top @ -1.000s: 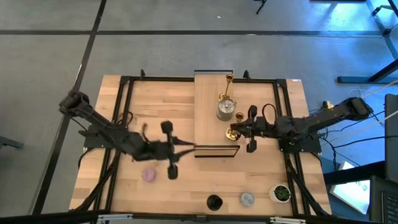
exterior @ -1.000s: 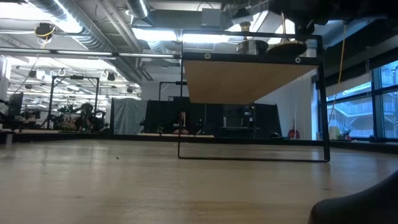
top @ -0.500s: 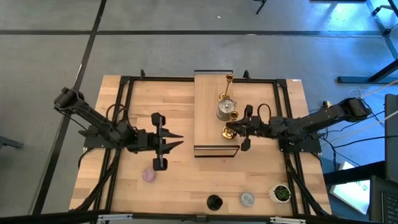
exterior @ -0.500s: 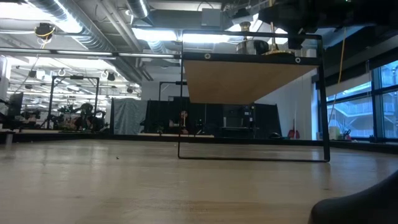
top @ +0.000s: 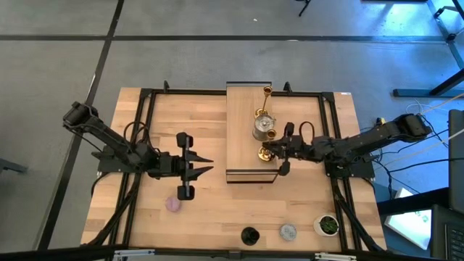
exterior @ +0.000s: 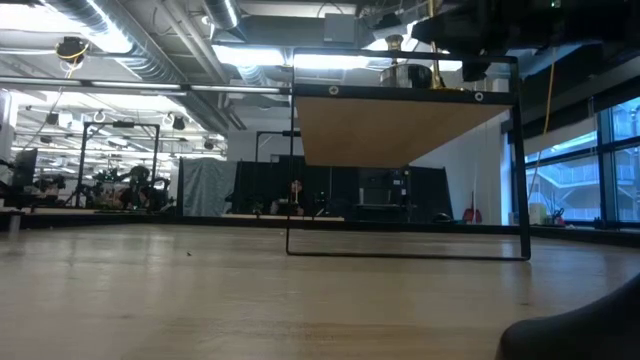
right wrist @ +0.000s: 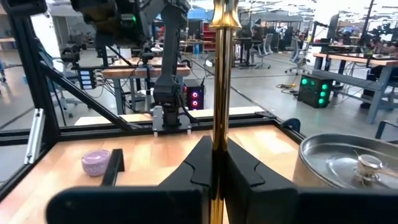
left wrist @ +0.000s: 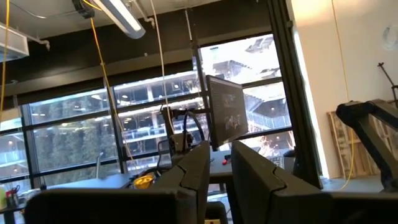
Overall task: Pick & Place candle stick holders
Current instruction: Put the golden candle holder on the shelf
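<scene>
Near edge of the surface (top: pixel 145 217): black holder (top: pixel 249 235), grey-blue holder (top: pixel 288 232) and a small white pot with green plant (top: pixel 328 225) in a row toward the right corner. Lilac-pink holder (top: pixel 173 204) sits alone on the left half, just nearer than the left pincer (top: pixel 205 164).

Left pincer hovers mid-surface, pointing toward the raised shelf, empty. In the left wrist view its fingers (left wrist: pixel 252 174) stand almost together with a thin gap, nothing between them.

Raised light-wood shelf (top: pixel 239 138) in a black frame stands at centre. Right pincer (top: pixel 265 149) reaches in from the right over the shelf's near part, closed on the stem of the tall gold holder (top: pixel 264 153). Right wrist view shows the gold stem (right wrist: pixel 219 81) upright and clamped between both fingers (right wrist: pixel 202 163). From the low view, whether its base touches the shelf cannot be told.

Silver holder (top: pixel 262 127) just beyond the held one on the shelf, close beside it. Short gold holder (top: pixel 267 91) at the shelf's far end, close behind the silver one.
</scene>
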You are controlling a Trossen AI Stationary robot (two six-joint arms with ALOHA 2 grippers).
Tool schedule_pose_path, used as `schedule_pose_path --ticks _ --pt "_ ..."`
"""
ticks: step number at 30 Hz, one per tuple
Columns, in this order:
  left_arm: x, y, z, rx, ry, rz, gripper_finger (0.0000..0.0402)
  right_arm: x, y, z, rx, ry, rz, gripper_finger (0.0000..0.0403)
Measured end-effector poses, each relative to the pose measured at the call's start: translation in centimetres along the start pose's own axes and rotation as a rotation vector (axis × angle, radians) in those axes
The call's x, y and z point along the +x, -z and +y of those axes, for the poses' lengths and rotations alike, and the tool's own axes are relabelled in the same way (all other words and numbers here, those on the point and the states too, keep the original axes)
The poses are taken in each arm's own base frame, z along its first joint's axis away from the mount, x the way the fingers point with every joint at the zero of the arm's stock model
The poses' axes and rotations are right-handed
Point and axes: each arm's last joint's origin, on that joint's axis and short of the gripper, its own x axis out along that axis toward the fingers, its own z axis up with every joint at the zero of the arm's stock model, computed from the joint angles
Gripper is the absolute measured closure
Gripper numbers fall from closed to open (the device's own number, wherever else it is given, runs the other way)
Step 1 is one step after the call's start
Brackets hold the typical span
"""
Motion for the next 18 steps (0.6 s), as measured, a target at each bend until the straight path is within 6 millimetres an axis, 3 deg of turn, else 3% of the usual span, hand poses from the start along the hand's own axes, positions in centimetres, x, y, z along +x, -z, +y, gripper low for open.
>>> schedule_pose_path --ticks 18 --pt "0.01 0.01 -0.01 0.001 0.001 0.002 0.0341 0.60 0.49 0.21 0.001 0.010 -0.012 0.0388"
